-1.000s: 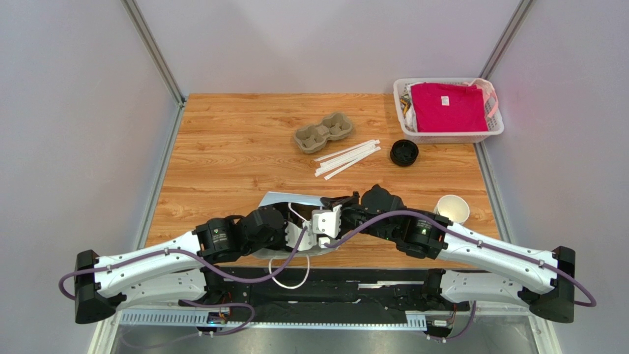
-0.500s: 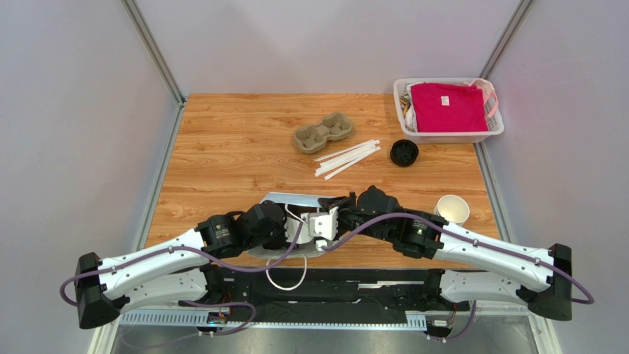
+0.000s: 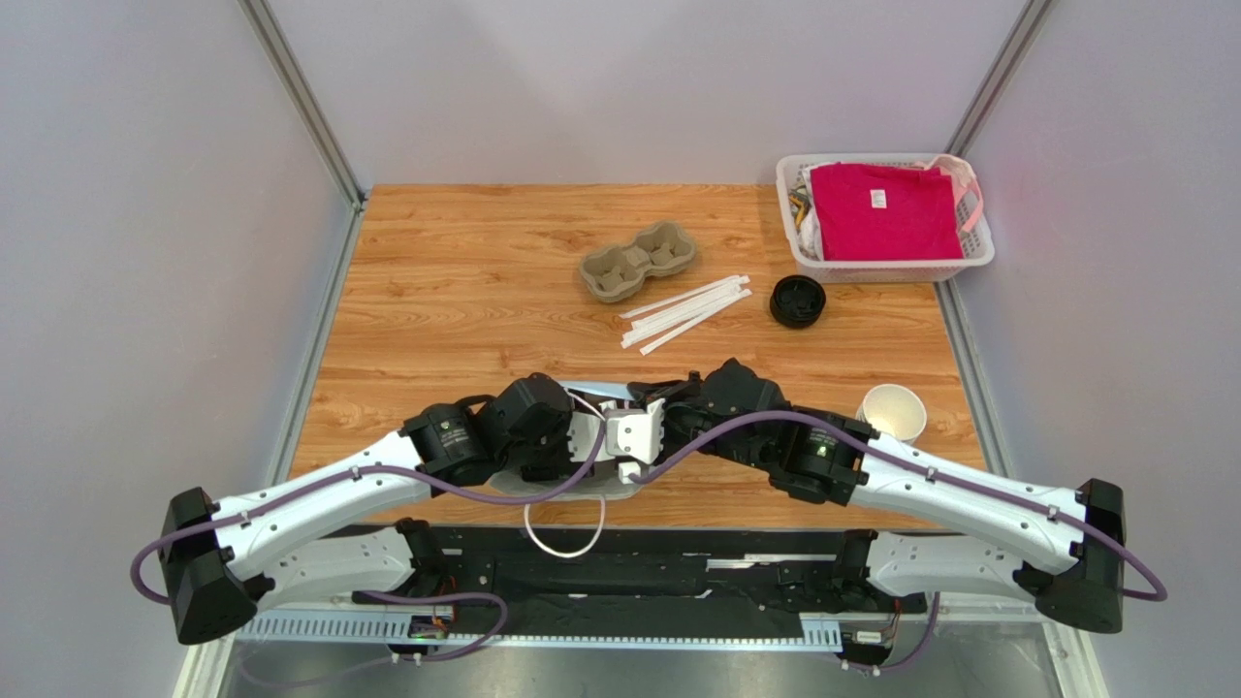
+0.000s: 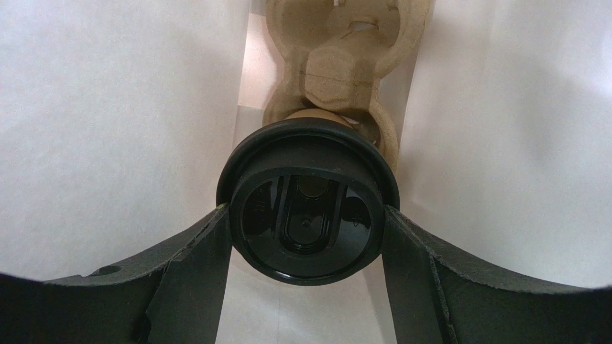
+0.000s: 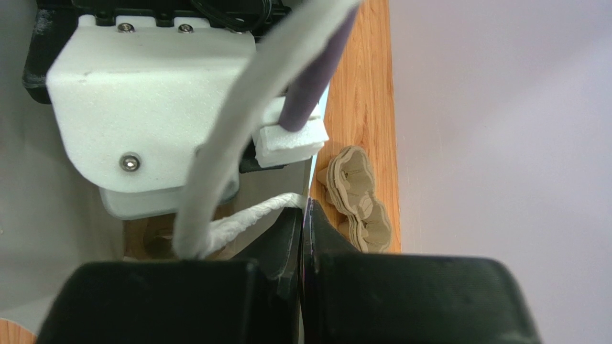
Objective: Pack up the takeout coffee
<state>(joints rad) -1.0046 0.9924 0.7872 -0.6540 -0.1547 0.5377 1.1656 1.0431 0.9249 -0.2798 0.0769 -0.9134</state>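
Observation:
The takeout coffee point(image 4: 307, 208), a brown cup with a black lid, is inside a white paper bag point(image 4: 108, 129). My left gripper point(image 4: 307, 240) is shut on its lid, with fingers point(image 4: 194, 272) on both sides. A moulded cardboard cup carrier point(image 4: 337, 64) lies in the bag just beyond the cup; I cannot tell whether the cup sits in it. My right gripper point(image 5: 303, 222) is shut on the bag's rim point(image 5: 309, 183), beside the bag's white rope handle point(image 5: 251, 215). In the top view both grippers meet at the bag point(image 3: 597, 396), which hides the cup.
A second cup carrier point(image 3: 638, 262), white straws point(image 3: 685, 313), a stack of black lids point(image 3: 797, 301) and a lidless cup point(image 3: 892, 412) lie on the wooden table. A white basket point(image 3: 794, 197) with red cloth stands at the back right. The left arm's white camera mount point(image 5: 151, 93) is close above my right gripper.
My left arm has turned its gripper a little, almost in place. The right arm has shifted slightly left with the bag's rim.

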